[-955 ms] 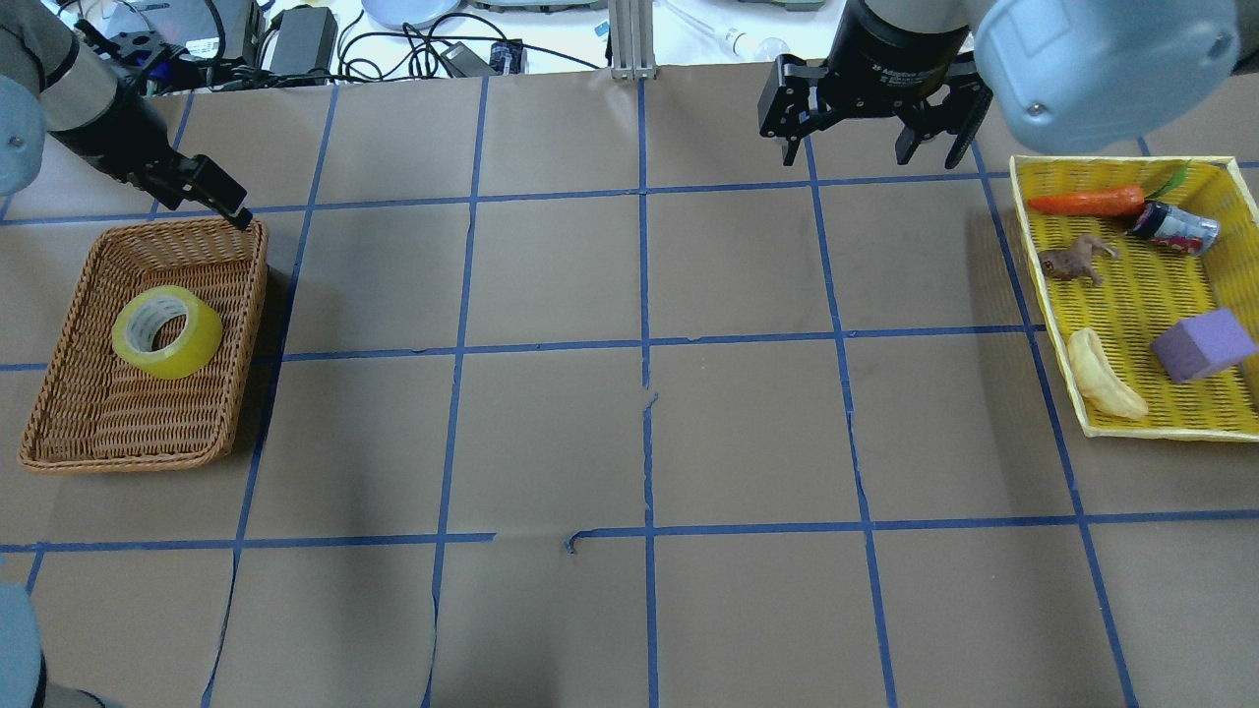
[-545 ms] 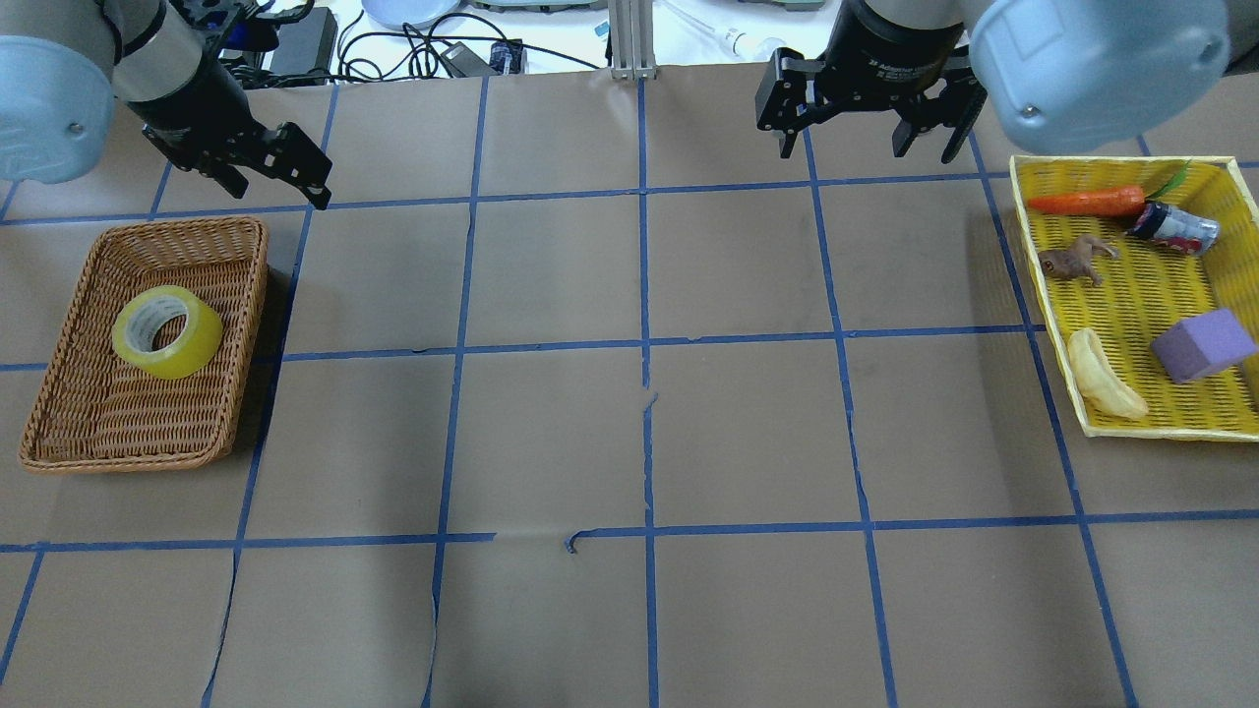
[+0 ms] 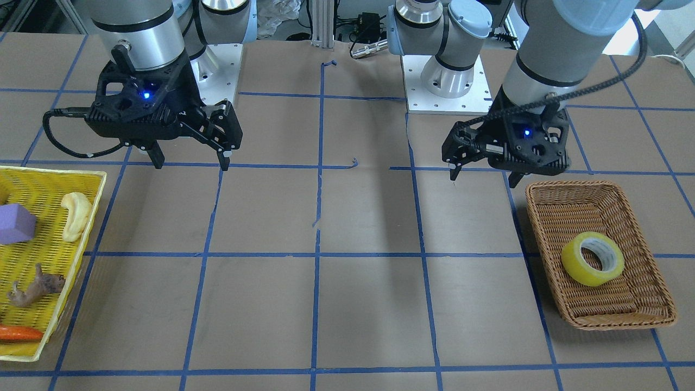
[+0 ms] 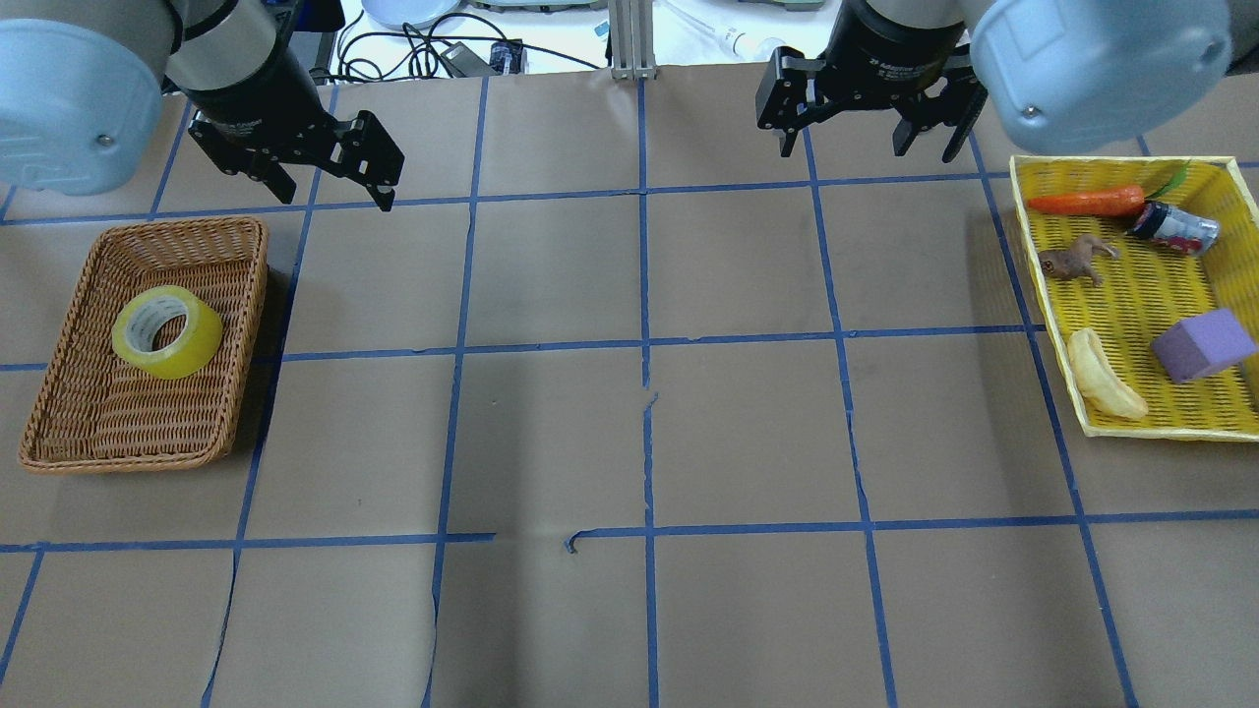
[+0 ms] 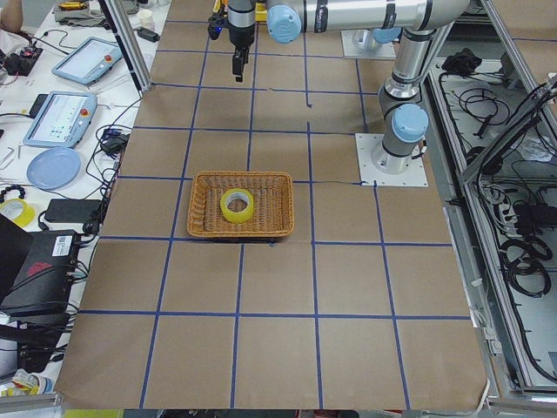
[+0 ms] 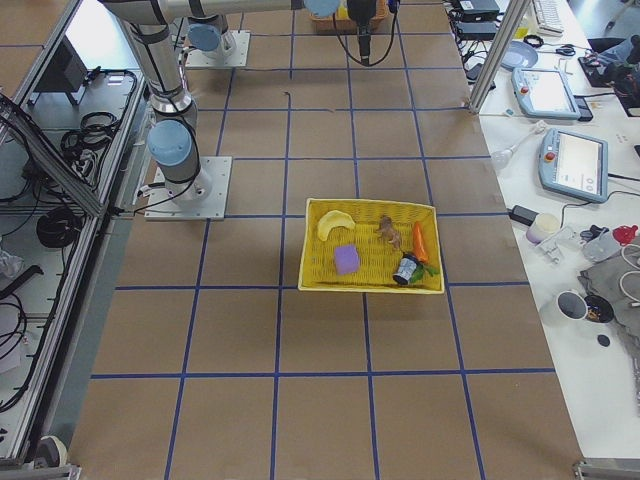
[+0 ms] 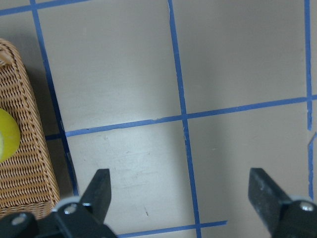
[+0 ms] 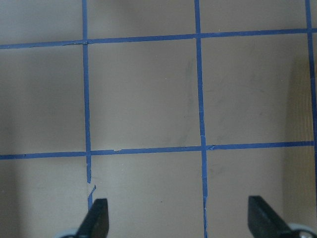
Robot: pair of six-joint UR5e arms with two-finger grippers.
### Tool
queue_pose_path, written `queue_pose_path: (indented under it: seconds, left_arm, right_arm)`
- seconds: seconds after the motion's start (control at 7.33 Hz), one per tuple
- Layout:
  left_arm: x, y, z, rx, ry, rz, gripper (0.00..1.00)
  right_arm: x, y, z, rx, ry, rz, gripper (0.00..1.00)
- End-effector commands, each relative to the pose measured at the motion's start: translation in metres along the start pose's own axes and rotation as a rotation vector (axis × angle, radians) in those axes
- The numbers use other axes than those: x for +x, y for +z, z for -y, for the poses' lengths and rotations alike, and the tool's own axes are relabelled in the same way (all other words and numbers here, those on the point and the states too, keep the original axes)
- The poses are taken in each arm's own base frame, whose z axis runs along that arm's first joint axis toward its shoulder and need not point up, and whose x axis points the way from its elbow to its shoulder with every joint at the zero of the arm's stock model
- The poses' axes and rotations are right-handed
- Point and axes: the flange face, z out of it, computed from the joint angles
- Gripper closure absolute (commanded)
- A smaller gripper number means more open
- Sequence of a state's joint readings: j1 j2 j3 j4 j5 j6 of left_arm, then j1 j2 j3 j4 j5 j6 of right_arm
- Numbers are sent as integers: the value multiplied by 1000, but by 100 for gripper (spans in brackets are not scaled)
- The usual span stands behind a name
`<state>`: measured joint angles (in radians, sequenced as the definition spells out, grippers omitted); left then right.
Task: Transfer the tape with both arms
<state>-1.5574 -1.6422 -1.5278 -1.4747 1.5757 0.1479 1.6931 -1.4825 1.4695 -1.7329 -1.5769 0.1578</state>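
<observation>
The yellow-green tape roll point(image 4: 167, 332) lies on its side in a brown wicker basket point(image 4: 246, 295) at the table's left. It also shows in the front view point(image 3: 593, 259), in the left side view point(image 5: 236, 205), and as a sliver in the left wrist view point(image 7: 7, 141). My left gripper point(image 4: 332, 192) is open and empty, in the air beyond the basket's far right corner point(image 3: 483, 176). My right gripper point(image 4: 866, 149) point(image 3: 190, 163) is open and empty above the far table, just left of the yellow basket. Both wrist views show wide-open jaws over bare paper.
A yellow mesh basket point(image 4: 1043, 295) at the right holds a carrot point(image 4: 1087, 202), a small can point(image 4: 1175, 228), a toy animal point(image 4: 1074, 261), a banana point(image 4: 1104, 385) and a purple block point(image 4: 1202, 344). Blue tape lines grid the brown paper table. Cables and devices lie past the far edge.
My left arm has swung right, from over the wicker basket's far edge to beyond its right corner, and the gripper has turned. The right gripper has barely moved. The tape has not moved.
</observation>
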Motion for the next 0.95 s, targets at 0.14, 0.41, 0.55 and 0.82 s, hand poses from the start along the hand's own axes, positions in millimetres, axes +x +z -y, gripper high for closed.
queue_pose_path:
  seconds: [0.14, 0.41, 0.55, 0.82]
  left_arm:
    - [12, -38, -36, 25, 6, 20, 0]
    - [13, -52, -52, 27, 6, 27, 0]
    - [12, -48, -43, 28, 6, 23, 0]
    - [12, -45, -41, 24, 2, 13, 0]
  right_arm:
    - [0, -1, 0, 3, 1, 2, 0]
    - [0, -1, 1, 4, 0, 0, 0]
    - [1, -1, 0, 3, 1, 0, 0]
    - [1, -1, 0, 3, 1, -1, 0]
